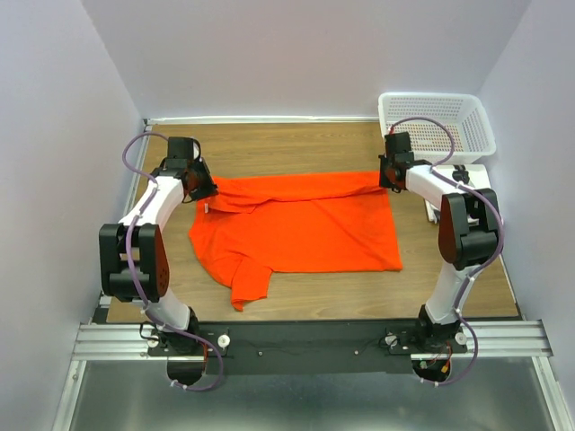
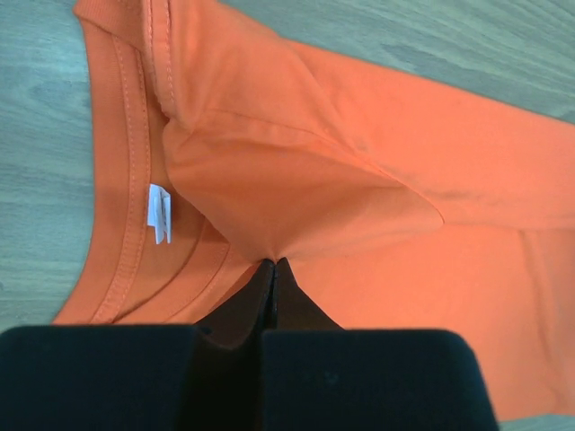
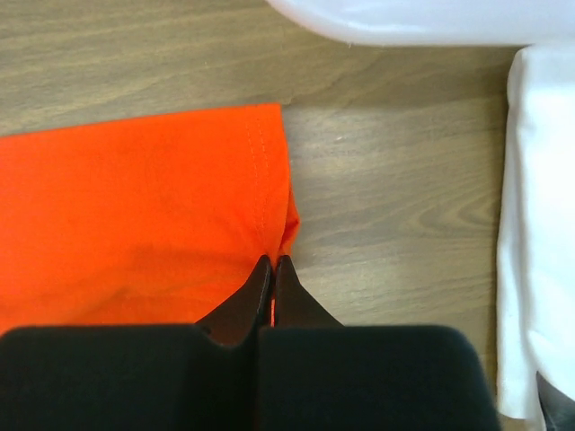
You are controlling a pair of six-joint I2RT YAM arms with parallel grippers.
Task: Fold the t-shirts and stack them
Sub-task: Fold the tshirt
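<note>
Clenching the t-shirt (image 1: 305, 229) are the left tool (image 1: 207, 192) and, near the basket (image 1: 482, 126), right tool (image 1: 387, 181).

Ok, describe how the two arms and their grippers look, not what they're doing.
Both the left arm and right arm have white links, black joint housings with a rust-coloured side panel, and a looping lilac cable. The left gripper and right gripper are black, their fingers tapering to thin tips.

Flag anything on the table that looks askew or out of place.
Only the t-shirt: its near-left sleeve juts out crumpled, and the far edge is folded over unevenly, pinched by the left gripper and right gripper. Nothing spilled or damaged.
</note>
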